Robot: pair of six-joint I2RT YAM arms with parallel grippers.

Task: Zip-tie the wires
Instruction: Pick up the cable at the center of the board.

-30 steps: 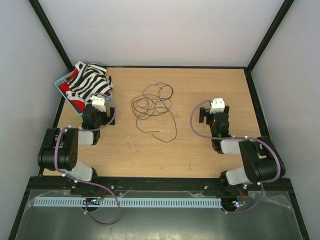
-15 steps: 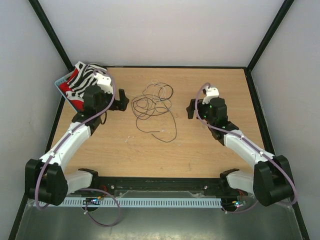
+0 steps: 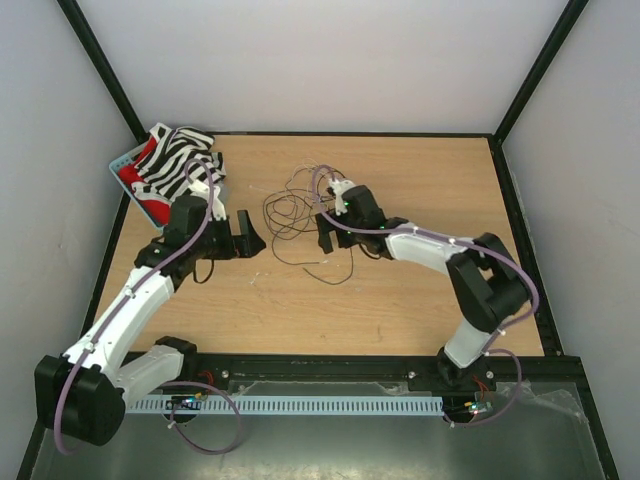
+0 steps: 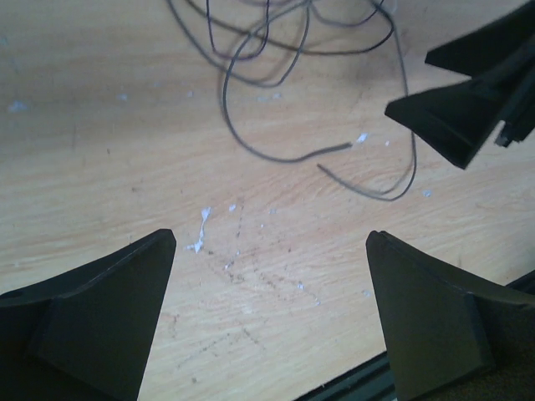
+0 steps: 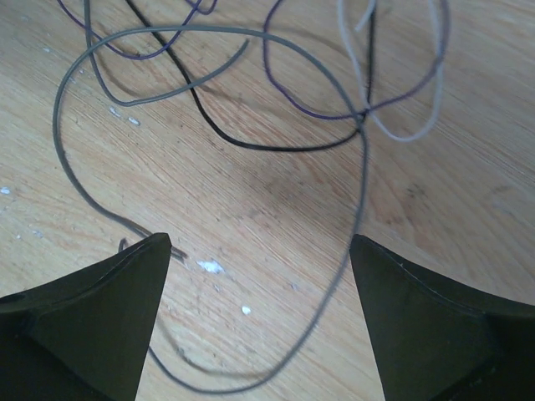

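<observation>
The wires (image 3: 292,212) lie under the wide-spread right gripper (image 3: 326,233), just ahead of the equally spread left gripper (image 3: 248,232).

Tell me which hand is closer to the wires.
Right. The right hand hangs open over the right side of the wires; the left hand sits just beyond their left edge.

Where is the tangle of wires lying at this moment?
In the top view the wires lie on the table toward its far middle, between the left gripper and the right gripper, whose open jaws hang over their loops.
</observation>
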